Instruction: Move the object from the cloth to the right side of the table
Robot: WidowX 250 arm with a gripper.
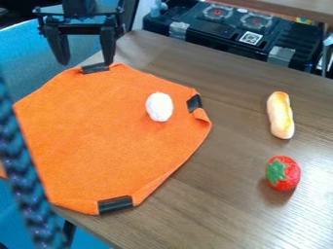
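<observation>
The gripper hangs at the upper left, above the cloth's top corner, its two fingers spread wide with nothing between them. An orange cloth lies over the left part of the table, with black tape at several of its edges. On the cloth, toward its right side, rests a white egg-shaped object, below and to the right of the gripper and apart from it.
On the table's right side lie a bread-like toy and, nearer the front, a red strawberry with a green top. Behind the table stands a black case. A blurred braided cable crosses the left foreground.
</observation>
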